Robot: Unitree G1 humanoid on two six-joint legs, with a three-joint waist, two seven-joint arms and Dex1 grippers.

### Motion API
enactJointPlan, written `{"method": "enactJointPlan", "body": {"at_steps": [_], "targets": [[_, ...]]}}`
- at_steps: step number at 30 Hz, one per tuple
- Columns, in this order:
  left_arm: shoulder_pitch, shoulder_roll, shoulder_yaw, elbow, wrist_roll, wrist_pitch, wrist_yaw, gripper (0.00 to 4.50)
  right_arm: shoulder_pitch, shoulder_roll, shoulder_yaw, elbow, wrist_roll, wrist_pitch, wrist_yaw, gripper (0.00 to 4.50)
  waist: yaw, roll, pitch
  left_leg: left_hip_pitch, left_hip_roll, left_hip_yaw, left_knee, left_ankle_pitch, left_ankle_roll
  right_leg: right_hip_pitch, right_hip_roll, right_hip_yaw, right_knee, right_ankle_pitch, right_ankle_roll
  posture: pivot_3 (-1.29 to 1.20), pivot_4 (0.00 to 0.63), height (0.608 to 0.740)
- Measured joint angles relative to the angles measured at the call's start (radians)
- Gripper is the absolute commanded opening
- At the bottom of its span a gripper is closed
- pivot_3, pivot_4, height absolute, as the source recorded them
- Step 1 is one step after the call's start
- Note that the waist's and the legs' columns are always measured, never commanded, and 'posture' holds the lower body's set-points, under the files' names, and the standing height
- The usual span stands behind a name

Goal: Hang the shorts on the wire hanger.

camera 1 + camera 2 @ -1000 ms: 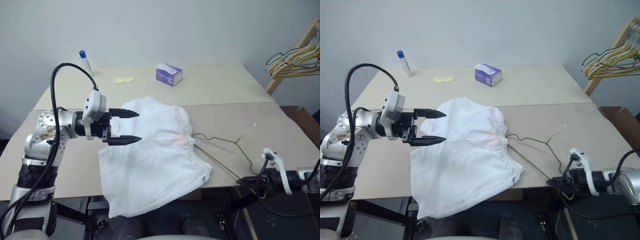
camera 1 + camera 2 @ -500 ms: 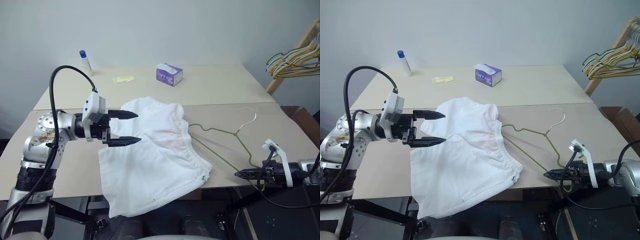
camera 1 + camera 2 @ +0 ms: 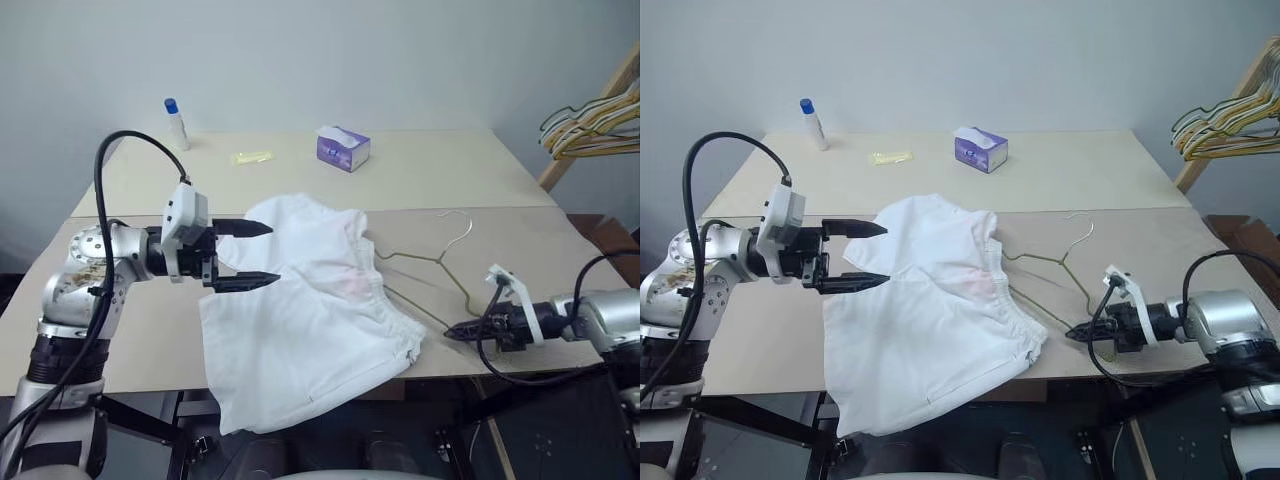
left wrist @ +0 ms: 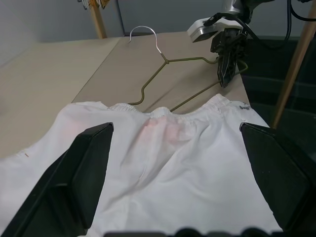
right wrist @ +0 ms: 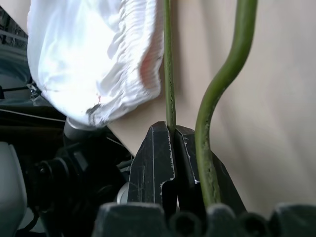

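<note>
Fingers, left gripper [image 3: 258,255]: two black fingers spread wide apart, holding nothing, pointing across the counter toward the robot's right; poised just above the left edge of the shorts, one finger over the cloth's far part and one nearer. Contact with the cloth cannot be told.

Fingers, right gripper [image 3: 1076,335]: pressed together and clamped on the wire hanger [image 3: 1045,262]; in the right wrist view the thin straight wire runs down into the seam between the two finger tips [image 5: 159,148], with a thicker curved run of the same wire passing just beside them.

Shorts [image 3: 310,320]: white thin cloth, gathered waistband toward the robot's right, faint pink smudge near the waistband. Laid flat on the counter [image 3: 480,180] at its near middle; the near portion hangs over the front edge.

Wire hanger: dark olive-green, triangular, curved hook toward the far right. Lies on the counter just right of the shorts; its near-left end meets the waistband, whether over or under the cloth cannot be told.

Other items: purple tissue box [image 3: 343,148], far middle of the counter. White bottle with blue cap [image 3: 175,122], upright, far left. Small pale yellow item [image 3: 250,157], between bottle and box. Bunch of yellow and pale hangers [image 3: 592,125] on a wooden rack, beyond the counter's right end.
</note>
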Motion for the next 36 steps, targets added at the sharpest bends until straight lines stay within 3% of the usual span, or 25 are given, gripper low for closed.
{"method": "enactJointPlan", "body": {"at_steps": [10,16,25,36], "targets": [[0.007,0.001,0.005,-0.008,0.001,-0.001,0.014,4.45,-0.143,0.088,0.116,0.178,-0.122,-0.103,0.086,0.00,0.013,0.001,0.000,0.000,0.000,0.000,0.000,0.000,0.000,0.000,0.000,-0.001,0.000,0.000,0.000,0.16,0.035,0.740],[0.021,0.005,0.008,-0.027,0.000,-0.001,0.020,4.45,-0.221,0.131,0.121,0.264,-0.167,-0.143,0.105,0.00,0.015,0.001,0.001,0.000,0.000,-0.001,0.000,0.000,0.000,0.000,0.000,-0.001,0.001,0.000,0.000,0.16,0.033,0.740],[0.018,0.004,0.008,-0.024,0.001,-0.022,0.028,4.45,-0.159,0.066,0.133,0.198,-0.177,-0.146,0.183,0.00,0.030,0.001,0.001,-0.002,0.000,-0.002,0.000,0.000,0.000,0.000,-0.001,-0.003,0.000,0.000,0.000,0.15,0.024,0.740],[-0.017,-0.007,0.001,0.006,0.003,-0.037,0.026,4.45,-0.246,0.199,0.131,0.315,-0.225,-0.190,0.160,0.00,0.015,0.001,0.001,-0.002,0.000,-0.002,-0.001,0.000,-0.001,-0.001,0.000,-0.003,0.000,0.000,-0.001,0.15,0.015,0.740]]}}
